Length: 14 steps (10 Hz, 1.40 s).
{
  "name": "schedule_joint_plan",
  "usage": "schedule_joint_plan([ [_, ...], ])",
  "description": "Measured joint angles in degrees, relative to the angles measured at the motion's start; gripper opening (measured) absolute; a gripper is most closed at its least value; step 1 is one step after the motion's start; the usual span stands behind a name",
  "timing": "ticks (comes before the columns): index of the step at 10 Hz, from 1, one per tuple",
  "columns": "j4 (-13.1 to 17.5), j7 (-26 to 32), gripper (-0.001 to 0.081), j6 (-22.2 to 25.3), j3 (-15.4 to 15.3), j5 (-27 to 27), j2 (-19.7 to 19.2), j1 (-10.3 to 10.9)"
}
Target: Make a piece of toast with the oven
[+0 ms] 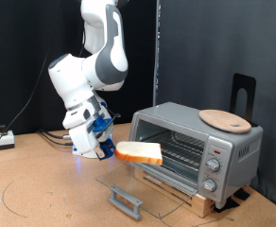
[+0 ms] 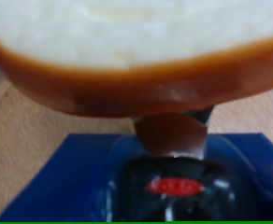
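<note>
end effector (image 1: 111, 149) clamping a spatula by its handle, with the piece of toast (image 1: 140, 152) on it, holding it level just outside the oven (image 1: 197, 147), whose door is lying open.

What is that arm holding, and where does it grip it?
The gripper holds a spatula by its handle, with the toast on it, flat in the air before the oven's open door.

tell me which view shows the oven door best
The exterior view: the oven stands whole there, its glass door folded down open in front. The hand holds the piece of toast on a spatula before the opening. The wrist view shows only the toast's crust and the spatula up close, not the oven.
</note>
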State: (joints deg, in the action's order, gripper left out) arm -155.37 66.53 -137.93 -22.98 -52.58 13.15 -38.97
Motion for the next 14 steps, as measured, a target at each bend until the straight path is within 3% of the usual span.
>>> schedule_joint_plan([
  [2, -0.7, 1.7, 0.0397, 0.3, -1.0, -3.6, 0.3, 1.9],
  [6, -3.7, 0.7, 0.0397, 0.5, -4.6, -3.5, 2.8, 4.1],
  [11, -6.8, 0.4, 0.0397, 2.0, -7.6, -5.8, 7.9, 8.5],
  [14, -7.8, -2.0, 0.0397, 2.0, -11.8, -5.4, 10.8, 10.8],
])
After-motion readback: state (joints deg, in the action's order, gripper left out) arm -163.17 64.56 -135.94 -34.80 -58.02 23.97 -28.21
